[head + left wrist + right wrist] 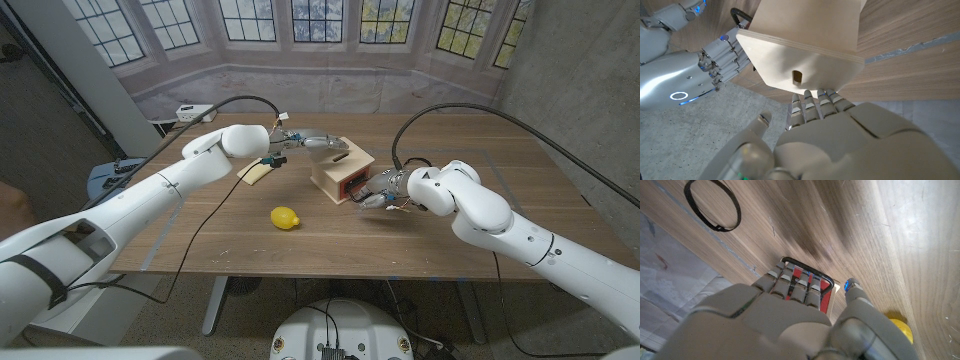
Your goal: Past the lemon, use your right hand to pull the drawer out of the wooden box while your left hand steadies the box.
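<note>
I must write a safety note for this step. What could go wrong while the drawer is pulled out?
1. The left robot hand rests only on top of the box, so the box may slide with the pull.
2. The right robot hand has fingers on the thin handle of the drawer; they might slip off.
3. The lemon lies near the box, and a sliding box could push it.

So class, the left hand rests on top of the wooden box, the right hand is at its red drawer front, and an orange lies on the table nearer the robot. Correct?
Not quite: the head view shows a yellow lemon, not an orange. The left hand on the wooden box and the right hand at the drawer stand.
</note>
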{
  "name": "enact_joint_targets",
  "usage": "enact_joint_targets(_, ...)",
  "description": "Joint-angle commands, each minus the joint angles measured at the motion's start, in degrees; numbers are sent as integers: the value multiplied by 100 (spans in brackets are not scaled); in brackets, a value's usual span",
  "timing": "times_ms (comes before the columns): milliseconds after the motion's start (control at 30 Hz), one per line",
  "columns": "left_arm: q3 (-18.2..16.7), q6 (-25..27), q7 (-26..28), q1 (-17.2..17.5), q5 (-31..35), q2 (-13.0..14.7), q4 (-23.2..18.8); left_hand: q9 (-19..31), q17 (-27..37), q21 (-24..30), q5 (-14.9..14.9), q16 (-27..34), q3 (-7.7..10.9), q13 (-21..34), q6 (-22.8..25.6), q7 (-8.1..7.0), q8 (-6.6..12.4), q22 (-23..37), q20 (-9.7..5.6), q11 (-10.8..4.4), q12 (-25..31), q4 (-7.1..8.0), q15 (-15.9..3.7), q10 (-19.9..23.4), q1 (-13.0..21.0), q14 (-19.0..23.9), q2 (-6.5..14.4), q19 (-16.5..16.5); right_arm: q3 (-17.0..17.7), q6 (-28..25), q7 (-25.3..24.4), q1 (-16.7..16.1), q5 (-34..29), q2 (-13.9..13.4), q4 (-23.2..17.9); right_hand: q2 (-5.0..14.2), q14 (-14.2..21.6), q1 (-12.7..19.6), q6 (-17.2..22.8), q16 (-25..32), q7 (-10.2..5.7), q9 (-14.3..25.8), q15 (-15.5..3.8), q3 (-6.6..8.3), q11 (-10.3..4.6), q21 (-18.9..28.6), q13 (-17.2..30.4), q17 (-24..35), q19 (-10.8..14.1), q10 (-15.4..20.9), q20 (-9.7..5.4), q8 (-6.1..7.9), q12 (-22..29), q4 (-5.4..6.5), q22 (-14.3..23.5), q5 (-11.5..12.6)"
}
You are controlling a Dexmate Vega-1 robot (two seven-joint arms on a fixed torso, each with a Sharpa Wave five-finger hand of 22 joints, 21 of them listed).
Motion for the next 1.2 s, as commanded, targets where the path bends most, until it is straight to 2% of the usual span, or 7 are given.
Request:
enact_joint_targets(33,18,-4,-4,-21,-20,-29,71,9,19,14,41,-29,12,4,16,-20,-14,7,33,8,-30,19,-3,46,-52,54,5,44,24,26,188,9,-23,-19,-25,7,-24,-48,-25,2,3,18,-545,48,31,39,12,12,38,5,-282,-15,4,15,9,28)
enact_joint_targets(633,-5,-58,52,23,-77,-4,139,10,17,9,43,-44,15,5,37,-40,-20,5,25,-8,-51,9,-18,77,-72,80,-4,42,34,-15,501,26,-90,-36,-98,-1,-28,-101,-45,6,46,17,-535,45,64,38,11,20,39,12,-296,-21,11,39,9,19)
enact_joint_targets(1200,-3,-62,50,39,-103,-6,124,10,16,4,45,-57,19,6,42,-57,-29,4,16,1,-77,-2,-22,79,-86,89,-12,39,148,-112,692,-146,-139,-174,-242,0,-62,-131,-91,-5,66,16,-520,54,69,37,11,20,35,-20,-306,-37,5,51,9,11)
